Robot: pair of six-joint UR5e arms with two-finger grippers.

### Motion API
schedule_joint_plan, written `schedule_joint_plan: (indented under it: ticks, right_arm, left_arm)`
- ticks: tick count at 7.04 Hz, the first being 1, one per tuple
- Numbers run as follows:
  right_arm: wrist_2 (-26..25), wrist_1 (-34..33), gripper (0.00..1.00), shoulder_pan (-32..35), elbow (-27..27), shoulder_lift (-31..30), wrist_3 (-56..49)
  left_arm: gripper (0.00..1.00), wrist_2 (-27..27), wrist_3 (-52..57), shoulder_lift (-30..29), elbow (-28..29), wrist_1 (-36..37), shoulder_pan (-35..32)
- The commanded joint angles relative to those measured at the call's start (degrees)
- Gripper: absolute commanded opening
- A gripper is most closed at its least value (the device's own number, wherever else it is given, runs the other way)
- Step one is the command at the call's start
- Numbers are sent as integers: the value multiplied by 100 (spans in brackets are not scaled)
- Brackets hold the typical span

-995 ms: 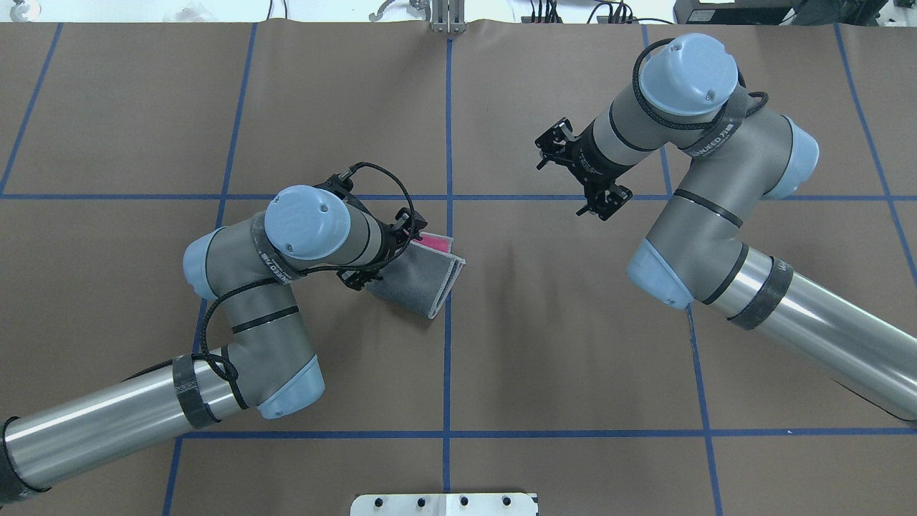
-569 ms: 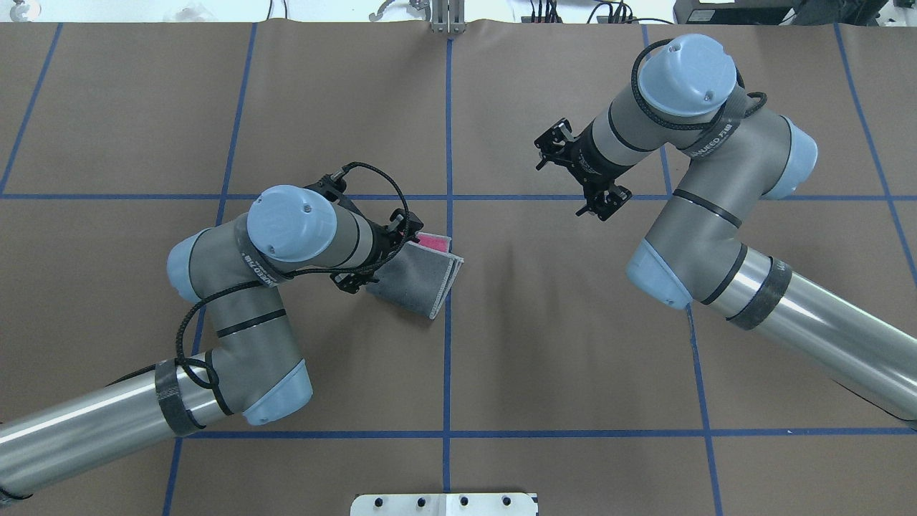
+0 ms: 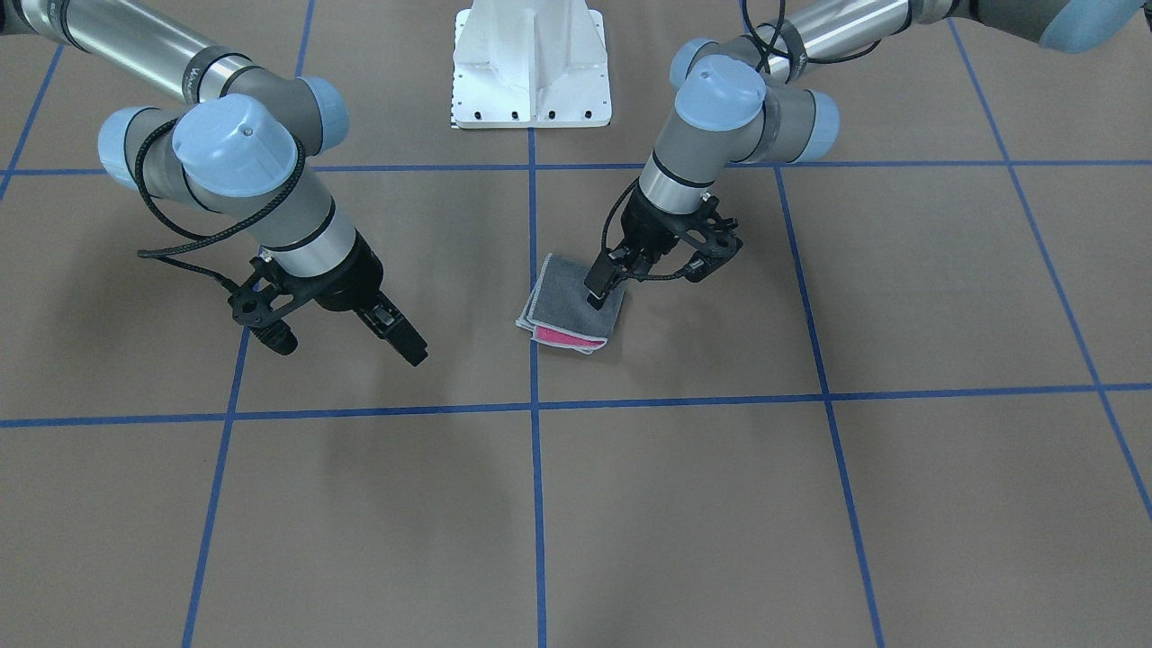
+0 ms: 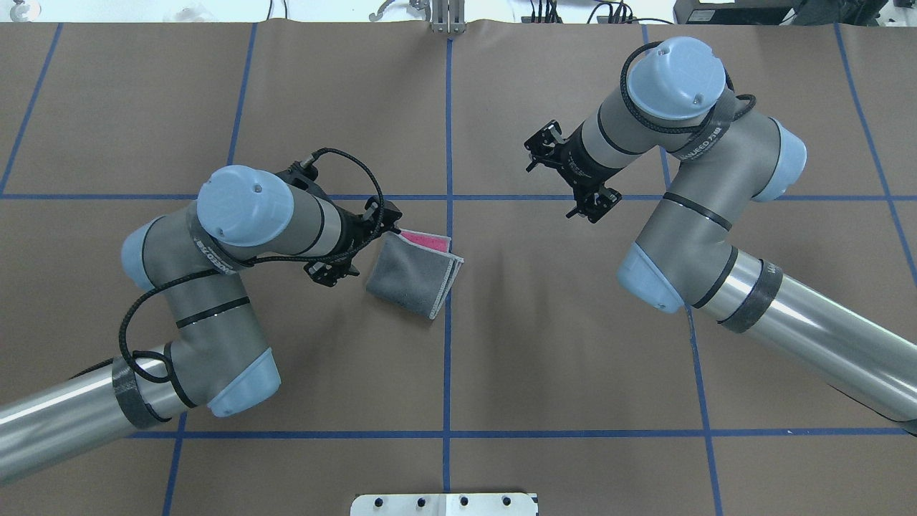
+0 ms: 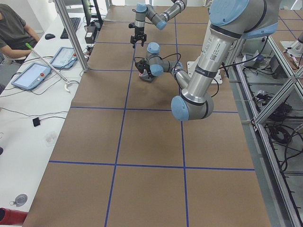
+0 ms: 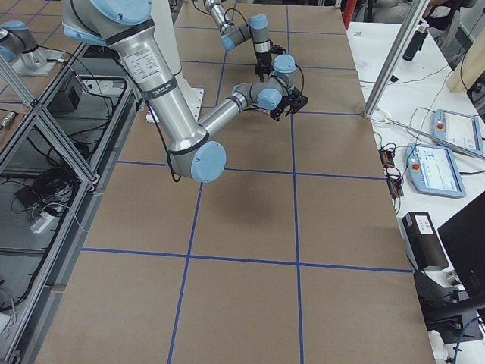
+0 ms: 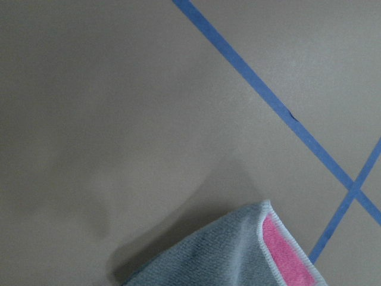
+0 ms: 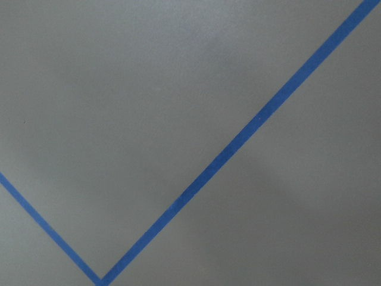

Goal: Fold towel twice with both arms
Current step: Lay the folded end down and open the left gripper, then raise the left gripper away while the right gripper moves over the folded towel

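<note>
The towel (image 4: 414,272) lies folded into a small square near the table's middle, dark grey face up, with a pink strip (image 4: 427,241) showing at its far edge. It also shows in the front view (image 3: 569,301) and at the bottom of the left wrist view (image 7: 238,259). My left gripper (image 3: 601,286) hangs just off the towel's left edge (image 4: 362,247), apart from the cloth and holding nothing; it looks open. My right gripper (image 3: 409,346) hovers over bare table well to the towel's right (image 4: 569,175), empty and apparently open.
The brown table cover carries a grid of blue tape lines (image 4: 448,344). The white bolted pedestal base (image 3: 531,72) stands at the robot's side of the table. An operator (image 5: 14,28) and tablets sit at a side desk beyond the table's far edge.
My left arm has drawn back to the left, off the towel's edge, and the towel has stayed put. My right arm has shifted slightly left.
</note>
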Motion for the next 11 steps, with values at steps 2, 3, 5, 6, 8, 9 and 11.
schedule_joint_plan:
  ticks: [2, 3, 5, 6, 8, 9, 11]
  right_arm:
    - [-229, 176, 100, -274, -15, 191, 15]
    - [-988, 448, 100, -554, 3, 244, 15]
    - [-1409, 547, 100, -794, -154, 436, -281]
    - [-1409, 556, 100, -847, -338, 559, -640]
    - [-1426, 599, 99, -961, -498, 648, -1046]
    - [-1444, 782, 97, -1022, -803, 866, -1274]
    - [-1479, 1109, 80, -1119, -1174, 930, -2238]
  left_arm:
    - [100, -334, 959, 700, -655, 105, -451]
    - [100, -334, 1156, 826, -789, 148, -538]
    - [100, -334, 1210, 836, -773, 166, -608]
    - [100, -334, 1280, 844, -764, 166, -617]
    - [100, -343, 1316, 844, -755, 175, -679]
    - [100, -386, 1351, 844, -755, 175, -714]
    - [100, -413, 1378, 844, -746, 175, -767]
